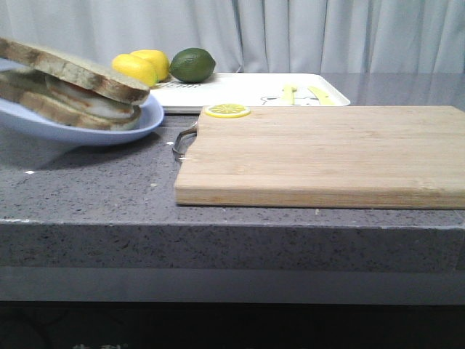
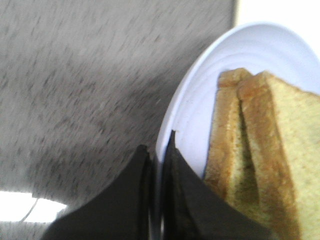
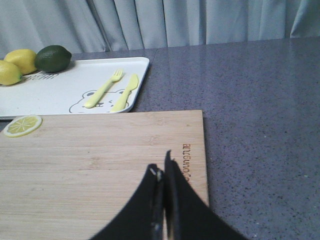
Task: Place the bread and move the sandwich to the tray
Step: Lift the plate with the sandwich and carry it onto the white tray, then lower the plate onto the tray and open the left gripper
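The sandwich (image 1: 73, 91) lies on the pale blue plate (image 1: 116, 127) at the far left of the front view: the bread (image 1: 80, 70) on top, white egg and a lower toast slice beneath. The plate hangs tilted above the grey counter, with a shadow under it. In the left wrist view my left gripper (image 2: 159, 146) is shut on the plate's rim (image 2: 200, 100), beside the sandwich (image 2: 260, 150). My right gripper (image 3: 162, 167) is shut and empty over the wooden cutting board (image 3: 90, 165). The white tray (image 1: 240, 91) lies behind the board, also in the right wrist view (image 3: 65, 90).
Two lemons (image 1: 138, 67) and an avocado (image 1: 192, 64) sit on the tray's left end. A yellow fork (image 3: 104, 89) and knife (image 3: 125, 92) lie on its right part. A lemon slice (image 1: 227, 110) rests on the cutting board's (image 1: 327, 153) far left corner.
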You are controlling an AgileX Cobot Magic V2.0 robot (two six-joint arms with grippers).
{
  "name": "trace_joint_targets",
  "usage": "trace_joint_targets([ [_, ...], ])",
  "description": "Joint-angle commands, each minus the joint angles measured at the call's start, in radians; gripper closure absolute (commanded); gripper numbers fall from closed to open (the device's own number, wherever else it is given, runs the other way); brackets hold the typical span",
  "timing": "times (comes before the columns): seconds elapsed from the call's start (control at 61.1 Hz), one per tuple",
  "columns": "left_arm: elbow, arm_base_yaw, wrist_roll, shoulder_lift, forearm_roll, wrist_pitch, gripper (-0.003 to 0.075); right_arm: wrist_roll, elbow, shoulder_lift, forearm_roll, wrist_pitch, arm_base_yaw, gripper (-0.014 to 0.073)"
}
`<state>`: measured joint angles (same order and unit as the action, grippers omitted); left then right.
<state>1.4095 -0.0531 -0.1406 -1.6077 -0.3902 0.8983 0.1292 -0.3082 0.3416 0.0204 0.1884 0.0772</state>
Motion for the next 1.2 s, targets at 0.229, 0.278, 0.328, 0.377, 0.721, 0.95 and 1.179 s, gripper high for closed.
trace_joint_targets([
  [0.229, 0.43, 0.066, -0.007, -0.165, -0.179, 0.128, 0.0741, -0.002, -0.026, 0.008, 0.0, -0.075, -0.004, 0.0653],
  [0.278, 0.493, 0.08, 0.012, -0.213, -0.179, 0.13, 0.0741, -0.002, -0.026, 0.008, 0.001, -0.074, -0.004, 0.0653],
  [0.328, 0.567, 0.099, 0.035, -0.265, -0.179, 0.143, 0.0741, -0.002, -0.026, 0.008, 0.003, -0.071, -0.004, 0.0653],
  [0.377, 0.642, 0.112, 0.056, -0.311, -0.179, 0.159, 0.0741, -0.002, -0.026, 0.008, 0.003, -0.071, -0.004, 0.0653],
  [0.721, 1.177, 0.164, 0.171, -0.706, -0.248, 0.302, 0.0741, -0.002, -0.026, 0.008, 0.004, -0.071, -0.004, 0.0653],
  [0.95, 1.367, 0.164, 0.186, -0.842, -0.31, 0.302, 0.0741, -0.002, -0.026, 0.008, 0.004, -0.071, -0.004, 0.0653],
  [1.179, 1.371, 0.164, 0.164, -0.903, -0.344, 0.269, 0.0741, -0.002, -0.026, 0.008, 0.005, -0.071, -0.004, 0.0653],
])
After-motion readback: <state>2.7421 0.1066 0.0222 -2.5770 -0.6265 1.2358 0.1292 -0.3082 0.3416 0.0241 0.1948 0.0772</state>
